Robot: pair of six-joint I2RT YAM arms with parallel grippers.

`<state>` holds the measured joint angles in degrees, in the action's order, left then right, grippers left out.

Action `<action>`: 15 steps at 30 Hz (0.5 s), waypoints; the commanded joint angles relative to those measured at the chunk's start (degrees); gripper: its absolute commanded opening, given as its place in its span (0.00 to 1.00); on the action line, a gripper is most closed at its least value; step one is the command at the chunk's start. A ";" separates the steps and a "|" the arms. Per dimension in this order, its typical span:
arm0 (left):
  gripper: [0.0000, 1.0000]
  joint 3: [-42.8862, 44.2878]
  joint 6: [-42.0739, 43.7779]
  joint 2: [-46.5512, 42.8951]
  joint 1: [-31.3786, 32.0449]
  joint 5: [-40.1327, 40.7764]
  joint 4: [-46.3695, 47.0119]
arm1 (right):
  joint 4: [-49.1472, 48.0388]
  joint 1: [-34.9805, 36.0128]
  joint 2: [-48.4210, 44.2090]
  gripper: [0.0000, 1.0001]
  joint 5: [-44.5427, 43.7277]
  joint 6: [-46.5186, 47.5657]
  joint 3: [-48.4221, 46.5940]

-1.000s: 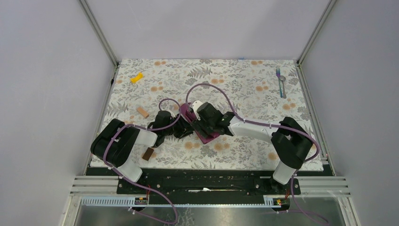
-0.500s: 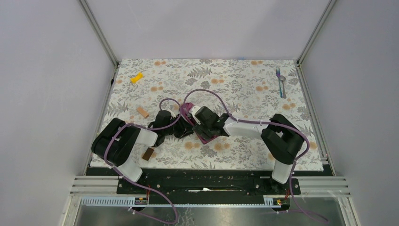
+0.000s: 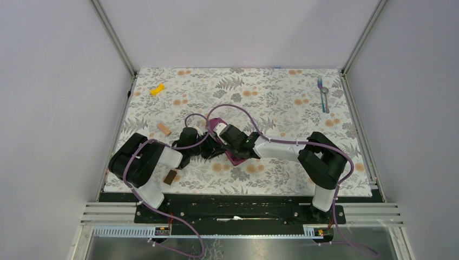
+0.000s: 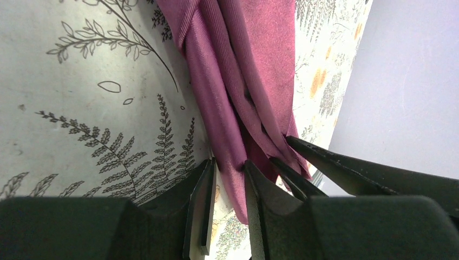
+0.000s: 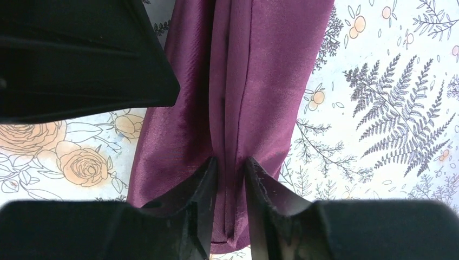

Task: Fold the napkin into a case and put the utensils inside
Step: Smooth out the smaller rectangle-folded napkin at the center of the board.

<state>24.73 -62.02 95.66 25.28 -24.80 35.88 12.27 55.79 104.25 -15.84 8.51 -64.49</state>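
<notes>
The plum napkin (image 3: 237, 157) lies folded into a narrow strip on the flowered mat, mostly hidden under both wrists. My left gripper (image 4: 230, 173) comes from the left and is shut on the strip's outer fold (image 4: 216, 108). My right gripper (image 5: 230, 168) is shut on the raised middle pleat of the napkin (image 5: 270, 81). The two grippers (image 3: 216, 149) (image 3: 231, 145) meet almost tip to tip over the cloth. In the left wrist view the right arm's fingers (image 4: 335, 162) poke in at the right. The utensils (image 3: 323, 95), fork and spoon side by side, lie at the mat's far right.
A yellow piece (image 3: 157, 89) sits at the far left of the mat. A tan block (image 3: 164, 129) lies behind the left arm, and a dark brown block (image 3: 170, 176) near the front edge. Metal frame posts rise at the back corners.
The right wrist has come down toward the napkin, and its jaws have closed from wide onto the middle pleat. The left jaws have narrowed on their fold.
</notes>
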 commanded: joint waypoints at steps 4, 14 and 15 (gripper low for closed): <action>0.28 -1.65 0.86 2.81 0.03 1.31 -1.88 | 0.63 0.80 0.13 0.14 -0.26 -2.15 -2.85; 0.12 -2.83 -0.21 4.80 0.28 1.13 1.53 | 0.33 0.97 0.66 0.00 6.93 -7.57 -4.15; 0.10 -2.91 -0.16 4.67 0.28 1.20 1.53 | 0.11 0.96 0.95 0.00 7.68 -8.03 -4.08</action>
<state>23.77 -63.55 98.52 25.28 -25.17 40.47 13.06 55.99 104.27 -11.99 3.70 -66.39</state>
